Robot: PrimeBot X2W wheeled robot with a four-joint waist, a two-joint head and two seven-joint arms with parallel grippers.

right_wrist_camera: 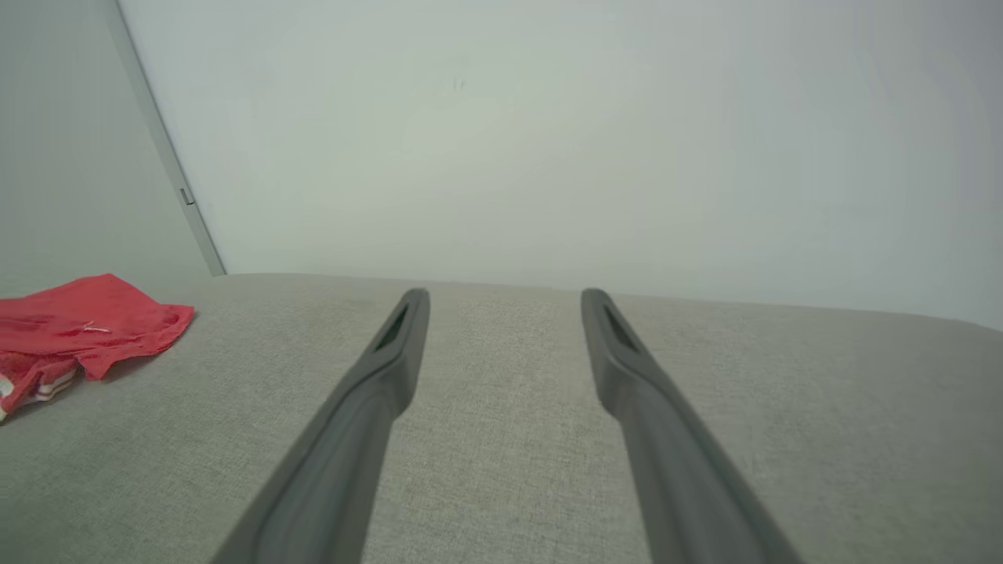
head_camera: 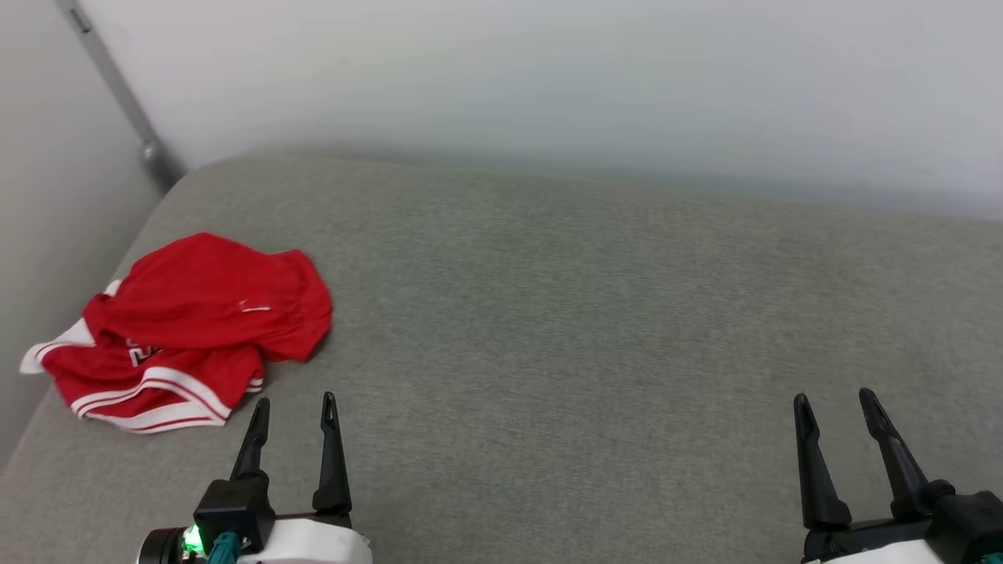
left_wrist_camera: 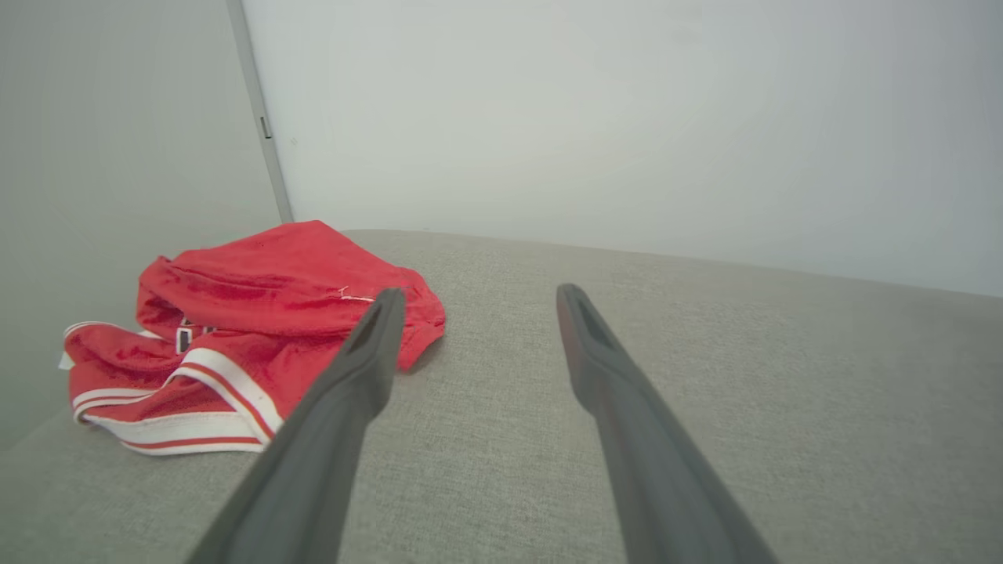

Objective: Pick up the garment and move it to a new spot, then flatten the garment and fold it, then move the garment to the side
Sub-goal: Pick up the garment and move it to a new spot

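Observation:
The garment (head_camera: pixel 188 329) is a red shirt with white striped trim, lying crumpled in a heap near the left edge of a grey fabric surface. It also lies at the left of the left wrist view (left_wrist_camera: pixel 251 329) and at the far left of the right wrist view (right_wrist_camera: pixel 78 329). My left gripper (head_camera: pixel 295 403) stands open just in front and to the right of the heap, touching nothing; its fingers spread wide with nothing between them (left_wrist_camera: pixel 478 294). My right gripper (head_camera: pixel 834 399) is open far to the right, over bare fabric (right_wrist_camera: pixel 505 294).
The grey cushioned surface (head_camera: pixel 588 329) stretches wide between the two grippers. Pale walls (head_camera: pixel 548 78) rise behind and to the left, with a grey strip (head_camera: pixel 117 94) running down the corner. The surface's left edge drops away beside the garment.

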